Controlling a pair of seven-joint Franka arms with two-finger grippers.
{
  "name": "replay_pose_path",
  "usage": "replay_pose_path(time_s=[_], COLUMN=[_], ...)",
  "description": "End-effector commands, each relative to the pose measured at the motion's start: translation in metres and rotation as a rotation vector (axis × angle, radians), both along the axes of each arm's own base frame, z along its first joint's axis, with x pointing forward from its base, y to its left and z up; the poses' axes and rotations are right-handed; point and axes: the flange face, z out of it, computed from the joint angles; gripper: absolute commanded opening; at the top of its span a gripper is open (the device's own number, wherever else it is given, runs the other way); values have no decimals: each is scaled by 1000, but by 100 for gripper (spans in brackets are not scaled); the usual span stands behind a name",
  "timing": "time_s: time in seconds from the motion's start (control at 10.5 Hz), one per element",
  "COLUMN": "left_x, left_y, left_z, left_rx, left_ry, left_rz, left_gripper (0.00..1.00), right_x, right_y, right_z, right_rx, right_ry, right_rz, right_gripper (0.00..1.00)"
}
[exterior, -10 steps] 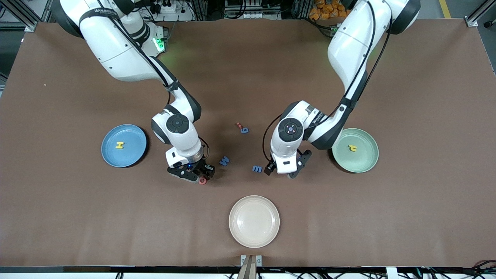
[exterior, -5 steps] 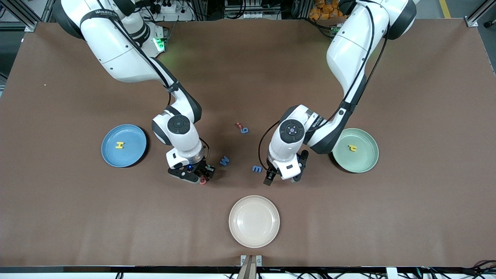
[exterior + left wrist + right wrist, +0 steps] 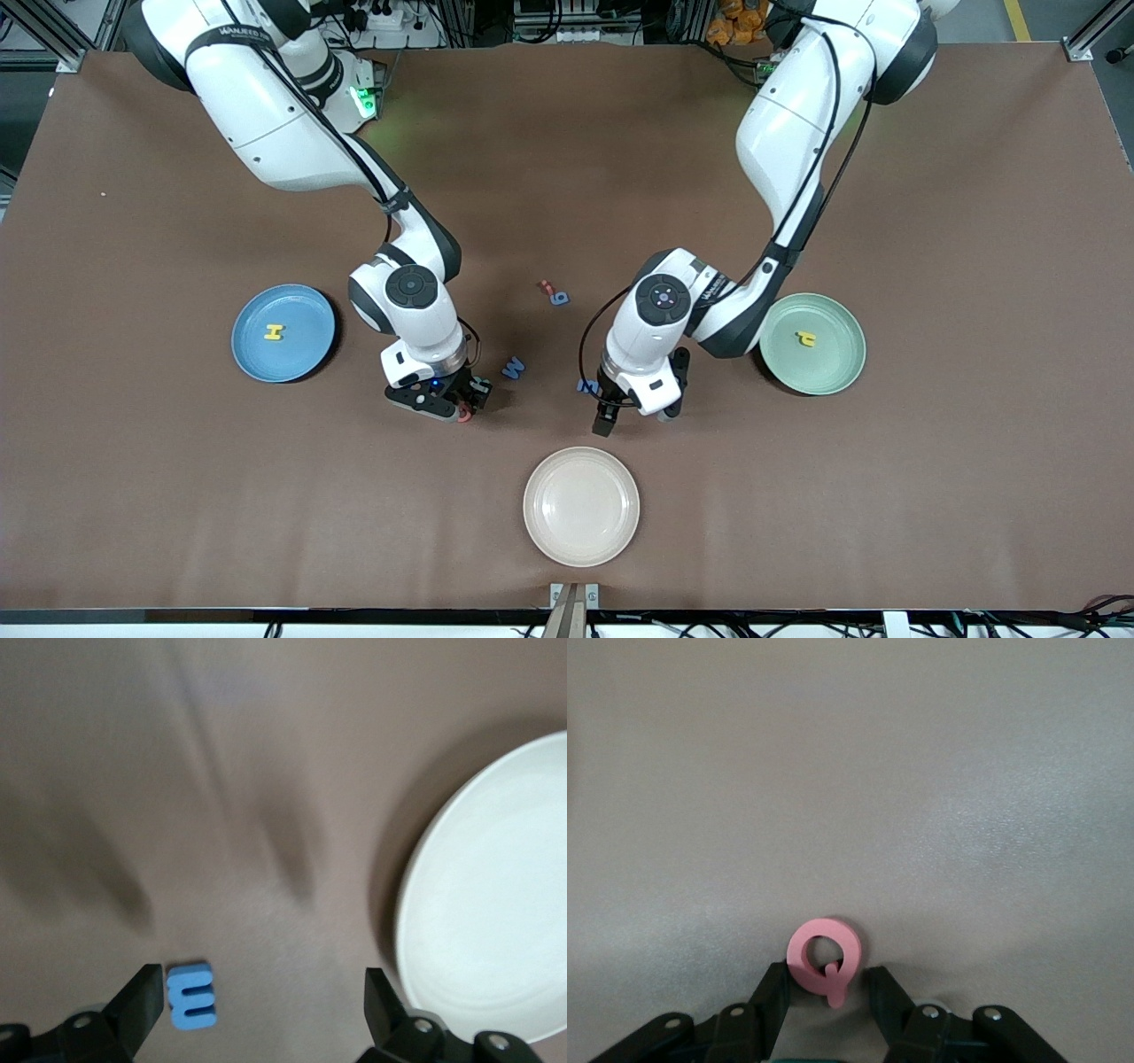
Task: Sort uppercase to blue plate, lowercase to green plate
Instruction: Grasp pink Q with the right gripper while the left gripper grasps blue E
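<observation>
Two arms: both low over the brown tabletop (image 3: 133, 496), each at a small foam letter.
Right pincer (image 3: 826, 992): fingers either side of the pinkish-red foam Q (image 3: 825, 958), touching or nearly so; a firm clamp cannot be told from here.
Risk at Q: the pads sit at the letter's lower edge, so it may pivot or squirt out on lifting, or drop short of the round sky-blue plate (image 3: 252, 363), where the yellow foam H (image 3: 274, 333) already lies.
Left pincer (image 3: 264, 1005): fingers wide apart, holding nothing; the blue foam m (image 3: 190, 997) lies on the tabletop just beside one finger, not centred.
Risk at m: descending as is, that finger may land on the letter or push it aside.
Neighbours: the blue foam W (image 3: 513, 368) lies near the right pincer and could be brushed.
Wrong dish: the round cream-white plate (image 3: 620, 540) sits nearest the front camera, near the m; the pale mint-green plate (image 3: 837, 372), holding a yellow hooked letter (image 3: 804, 338), is the target.
</observation>
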Motion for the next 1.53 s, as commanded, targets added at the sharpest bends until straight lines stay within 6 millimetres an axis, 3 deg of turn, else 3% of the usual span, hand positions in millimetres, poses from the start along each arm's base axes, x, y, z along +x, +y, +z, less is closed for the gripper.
replay_pose_path(time_s=[0.0, 0.57, 0.67, 0.96, 1.43], left_x=[-3, -19, -30, -38, -40], left_y=[-12, -24, -32, -27, -20], left_z=[-10, -32, -37, -48, -49], left_rx=[-21, -5, 7, 75, 122], left_ry=[9, 41, 55, 132, 190], left_rz=[59, 62, 46, 45, 52], left_gripper=[100, 100, 100, 100, 100], right_x=[9, 16, 16, 18, 44], right_y=[7, 1, 1, -2, -20], right_z=[-15, -18, -20, -19, 6], right_rx=[14, -5, -9, -24, -185], right_ry=[-14, -29, -30, -26, 57], right_rz=[-9, 3, 7, 11, 98], right_gripper=[47, 46, 41, 33, 24])
